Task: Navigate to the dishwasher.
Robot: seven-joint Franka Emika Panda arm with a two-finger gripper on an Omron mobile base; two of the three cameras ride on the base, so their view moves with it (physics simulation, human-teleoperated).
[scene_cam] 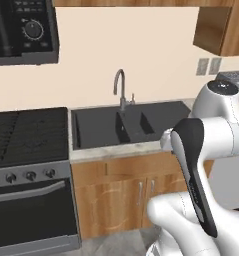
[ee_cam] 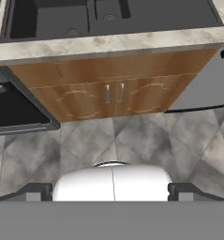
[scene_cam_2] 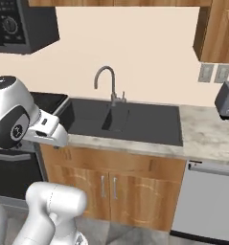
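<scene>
Right base view: flat silvery dishwasher (scene_cam_2: 209, 201) beside wooden doors (scene_cam_2: 111, 189); fingers (ee_cam: 38, 191) parted, empty.

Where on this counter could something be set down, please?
The marbled counter lies bare between the dark sink and the grey toaster, above the dishwasher. Left of the sink, only a narrow strip borders the black stove.

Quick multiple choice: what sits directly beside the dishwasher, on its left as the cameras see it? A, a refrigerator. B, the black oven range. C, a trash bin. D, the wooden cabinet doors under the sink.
D: in the right base view the dishwasher directly adjoins the wooden cabinet doors beneath the sink, while the oven range stands farther left.
</scene>
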